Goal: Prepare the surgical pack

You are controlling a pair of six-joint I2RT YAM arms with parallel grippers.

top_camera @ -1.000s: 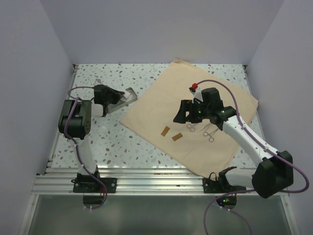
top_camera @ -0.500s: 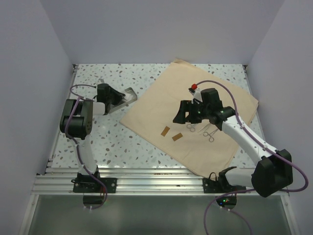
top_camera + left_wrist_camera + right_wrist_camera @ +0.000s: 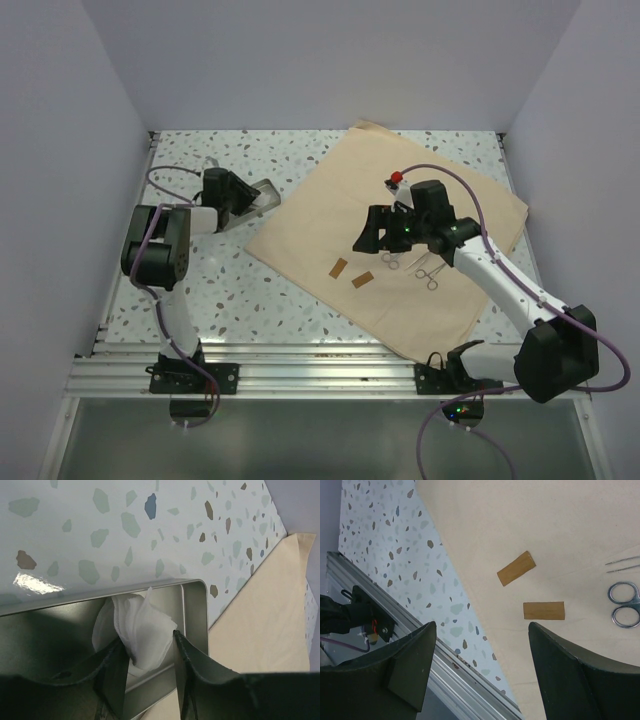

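Left hand (image 3: 148, 639) hangs low over the steel tray (image 3: 195, 615), its two fingers partly apart with a folded white gauze (image 3: 140, 625) standing between them. The gauze touches both fingers, so I cannot tell if it is gripped or already free. Its lower part rests inside the tray, close to the far right corner as this hand sees it.

I judge that the step is to leave the gauze in the tray. To do it well, the fingers should spread fully before any lift, and then the hand should rise straight up, because soft gauze may cling to a pad and come out again. It should end flat and inside the walls, not draped over the rim.

The tan cloth sheet (image 3: 265, 625) of the pack lies flat on the table (image 3: 100, 535), to the right of this hand and just beside the tray; the tray is not yet on it.

Right hand (image 3: 482, 627) hovers wide and holds nothing, above the cloth. Two brown strips (image 3: 516, 568) lie below it and ring-handled instruments (image 3: 623, 605) to its right.
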